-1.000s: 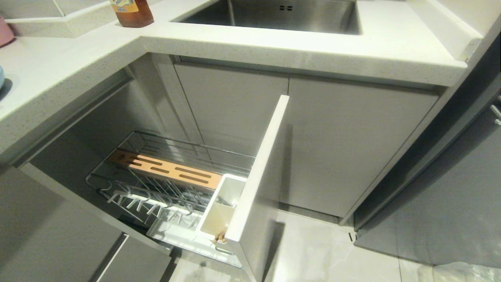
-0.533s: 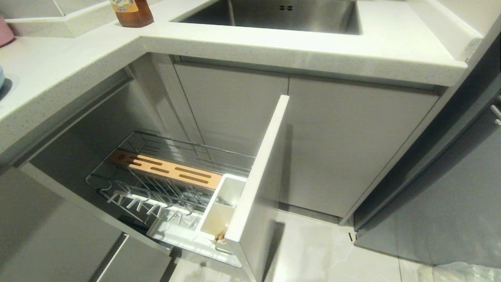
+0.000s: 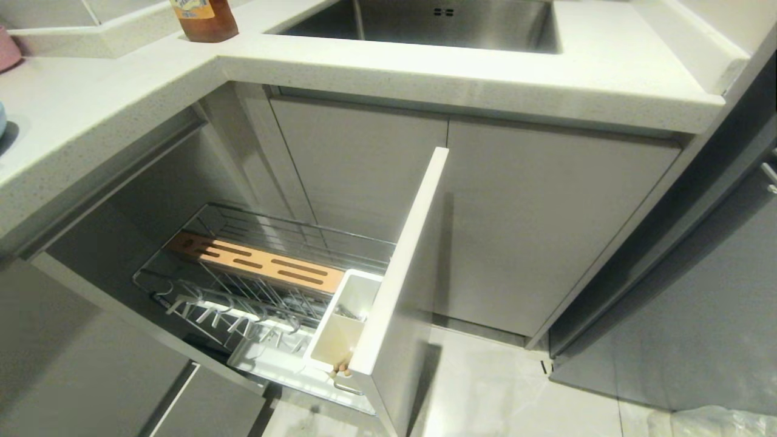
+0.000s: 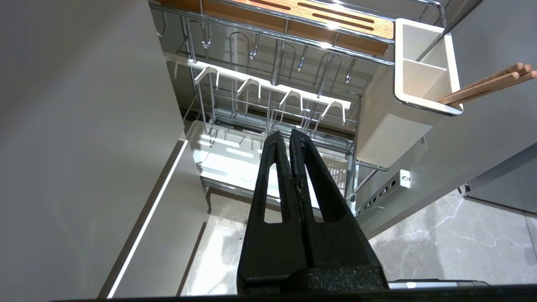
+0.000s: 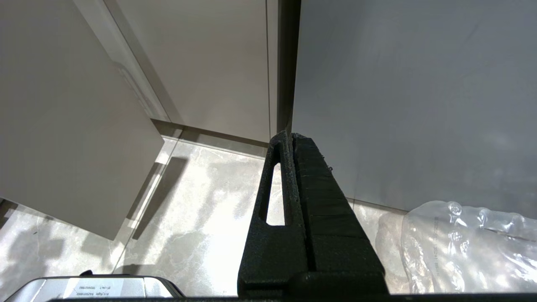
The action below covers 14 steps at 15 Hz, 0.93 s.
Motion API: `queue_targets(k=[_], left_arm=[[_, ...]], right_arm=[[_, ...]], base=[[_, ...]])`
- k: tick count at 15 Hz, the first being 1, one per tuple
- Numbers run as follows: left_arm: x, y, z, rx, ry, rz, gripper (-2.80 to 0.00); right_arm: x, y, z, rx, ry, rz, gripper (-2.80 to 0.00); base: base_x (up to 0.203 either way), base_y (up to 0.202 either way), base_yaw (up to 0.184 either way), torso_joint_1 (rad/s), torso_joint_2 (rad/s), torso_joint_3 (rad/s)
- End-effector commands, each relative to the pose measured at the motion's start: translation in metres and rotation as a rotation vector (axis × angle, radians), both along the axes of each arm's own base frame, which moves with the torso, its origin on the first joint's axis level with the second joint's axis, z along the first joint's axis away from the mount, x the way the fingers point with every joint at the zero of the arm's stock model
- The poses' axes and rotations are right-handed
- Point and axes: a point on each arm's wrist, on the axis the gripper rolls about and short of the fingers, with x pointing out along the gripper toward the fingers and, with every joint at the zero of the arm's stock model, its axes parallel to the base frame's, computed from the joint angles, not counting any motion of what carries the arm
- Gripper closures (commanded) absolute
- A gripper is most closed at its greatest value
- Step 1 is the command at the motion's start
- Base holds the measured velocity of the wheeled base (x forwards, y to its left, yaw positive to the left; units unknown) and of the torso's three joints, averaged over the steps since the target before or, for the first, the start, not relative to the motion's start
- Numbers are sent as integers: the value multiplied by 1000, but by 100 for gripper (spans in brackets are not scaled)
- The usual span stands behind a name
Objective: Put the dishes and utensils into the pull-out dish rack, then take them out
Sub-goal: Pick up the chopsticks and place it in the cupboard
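Pull-out dish rack (image 3: 261, 291): chrome wire basket, drawn out of the lower cabinet under the left run of counter, its pale-grey front panel (image 3: 400, 267) standing edge-on toward the camera. Upright prongs (image 4: 272, 90) bare; no plate or bowl in them.

Slotted wood strip (image 3: 258, 261): runs along the far side of the basket.

White utensil box (image 3: 343, 321): at the right end of the rack, against the front panel, divided into compartments.

Chopsticks (image 4: 488, 84): light wood, in the near compartment of the box, leaning over its rim toward the panel; only their tips (image 3: 341, 366) show from the head view.

Metal item: a grey glint in the far compartment (image 3: 349, 312); its kind cannot be told.

Left gripper (image 4: 285, 136): black fingers pressed together, empty, hanging low in front of the rack and apart from it, above the marble floor (image 4: 453, 235).

Right gripper (image 5: 289, 136): fingers closed, empty, low over the floor, facing cabinet fronts to the right of the rack; a crumpled clear plastic bag (image 5: 465, 247) lies beside it.

Surroundings: white counter (image 3: 473, 73) above, steel sink (image 3: 437, 21) set in it, amber bottle (image 3: 203, 18) at the far left corner, two-door cabinet (image 3: 485, 218) beneath the sink.
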Motion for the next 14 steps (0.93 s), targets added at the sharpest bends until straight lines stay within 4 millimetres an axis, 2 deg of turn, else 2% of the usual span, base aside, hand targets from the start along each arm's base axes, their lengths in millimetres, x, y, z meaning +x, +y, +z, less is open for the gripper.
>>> queue_targets(k=[1, 7, 8, 10, 14], left_arm=[[0, 0, 0, -1, 0, 1, 0], [0, 0, 0, 10, -1, -4, 0], [-2, 0, 8, 8, -28, -6, 0], [-18, 0, 47, 11, -156, -14, 0], [-67, -3, 156, 92, -391, -88, 0]], right_arm=[[0, 0, 0, 0, 1, 0, 0], [0, 0, 0, 0, 1, 0, 0], [0, 0, 0, 0, 1, 0, 0], [0, 0, 0, 0, 1, 0, 0], [0, 0, 0, 0, 1, 0, 0]], base=[[0, 0, 0, 0, 0, 0], [0, 0, 0, 0, 0, 0], [0, 0, 0, 0, 0, 0], [0, 0, 0, 0, 0, 0], [0, 0, 0, 0, 0, 0]])
